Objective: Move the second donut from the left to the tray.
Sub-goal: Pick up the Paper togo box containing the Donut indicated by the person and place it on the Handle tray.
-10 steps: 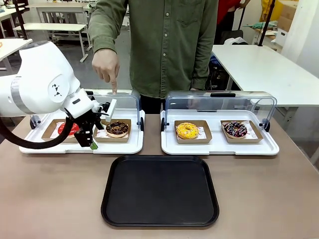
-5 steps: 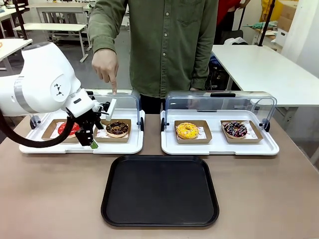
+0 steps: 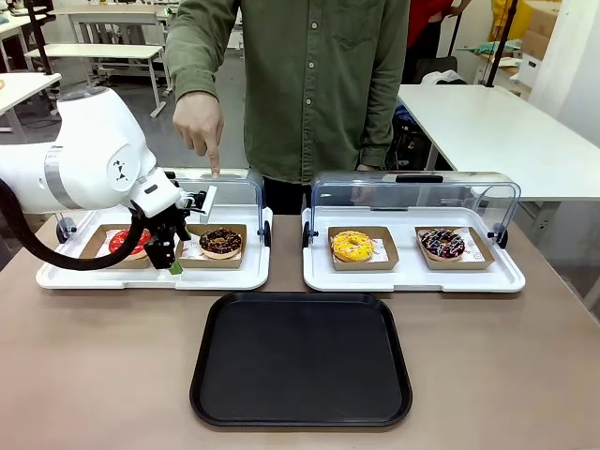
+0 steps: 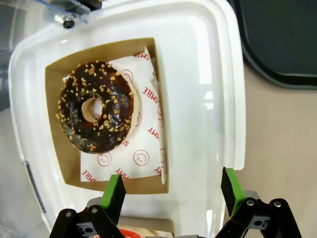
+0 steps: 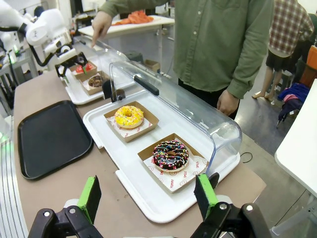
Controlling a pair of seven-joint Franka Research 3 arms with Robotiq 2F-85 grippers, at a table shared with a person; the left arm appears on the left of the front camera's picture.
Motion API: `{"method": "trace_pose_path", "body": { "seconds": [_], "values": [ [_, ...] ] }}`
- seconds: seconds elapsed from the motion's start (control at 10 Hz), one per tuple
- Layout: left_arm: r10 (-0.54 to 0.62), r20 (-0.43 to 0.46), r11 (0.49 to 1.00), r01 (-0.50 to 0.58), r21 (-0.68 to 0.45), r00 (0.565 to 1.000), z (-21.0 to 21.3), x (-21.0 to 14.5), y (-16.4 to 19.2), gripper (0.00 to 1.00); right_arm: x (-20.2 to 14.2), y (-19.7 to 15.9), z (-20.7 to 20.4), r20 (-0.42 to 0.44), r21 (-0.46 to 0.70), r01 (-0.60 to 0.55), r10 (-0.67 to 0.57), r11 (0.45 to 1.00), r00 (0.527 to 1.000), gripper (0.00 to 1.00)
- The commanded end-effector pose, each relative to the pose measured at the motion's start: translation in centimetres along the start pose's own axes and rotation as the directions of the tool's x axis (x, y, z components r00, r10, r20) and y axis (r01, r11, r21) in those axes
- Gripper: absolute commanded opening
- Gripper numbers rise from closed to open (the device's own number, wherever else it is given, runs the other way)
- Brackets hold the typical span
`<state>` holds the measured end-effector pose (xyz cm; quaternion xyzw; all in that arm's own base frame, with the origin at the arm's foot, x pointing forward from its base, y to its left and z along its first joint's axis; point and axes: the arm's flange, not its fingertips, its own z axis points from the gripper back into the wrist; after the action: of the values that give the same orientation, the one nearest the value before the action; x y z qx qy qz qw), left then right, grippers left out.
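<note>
Chocolate-iced donut sits in its cardboard box; my left gripper, jaws apart, hovers over the box's side edge. Red-iced donut flanks the box, clear lid behind it, black tray open before it. Right gripper: jaws apart.

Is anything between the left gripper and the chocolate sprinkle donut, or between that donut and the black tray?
Nothing visible. The open left gripper hangs beside the chocolate sprinkle donut; the clear lid is up; only the low display tray rim precedes the black tray.
</note>
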<state>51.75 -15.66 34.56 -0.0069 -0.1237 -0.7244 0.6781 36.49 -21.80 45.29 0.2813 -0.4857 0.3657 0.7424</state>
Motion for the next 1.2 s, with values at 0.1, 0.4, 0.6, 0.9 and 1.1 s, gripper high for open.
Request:
{"method": "trace_pose_path", "body": {
  "seconds": [0.1,0.4,0.6,0.9,1.1],
  "values": [
    [0.017,-0.034,1.0,-0.017,-0.006,0.999,-0.8,0.0,1.1,1.0,0.1,-0.2,-0.1,0.035,-0.011,-0.029,0.029,1.0,0.999,1.0],
    [0.012,-0.023,1.0,-0.013,-0.015,1.0,-1.7,-0.7,2.0,1.0,0.1,-0.2,-0.1,0.035,-0.011,-0.029,0.029,1.0,0.999,1.0],
    [0.009,-0.005,0.999,-0.009,-0.044,1.0,-2.0,-0.9,2.5,1.0,0.1,-0.2,-0.1,0.035,-0.011,-0.029,0.029,1.0,0.999,1.0],
    [0.001,-0.008,0.998,-0.001,-0.063,1.0,-2.7,-0.7,2.8,1.0,0.1,-0.2,-0.1,0.035,-0.011,-0.029,0.029,1.0,0.999,1.0],
    [0.0,-0.013,0.997,-0.001,-0.072,1.0,-2.9,-0.6,2.8,1.0,0.1,-0.2,-0.1,0.035,-0.011,-0.029,0.029,1.0,0.999,1.0]
  ]
}}
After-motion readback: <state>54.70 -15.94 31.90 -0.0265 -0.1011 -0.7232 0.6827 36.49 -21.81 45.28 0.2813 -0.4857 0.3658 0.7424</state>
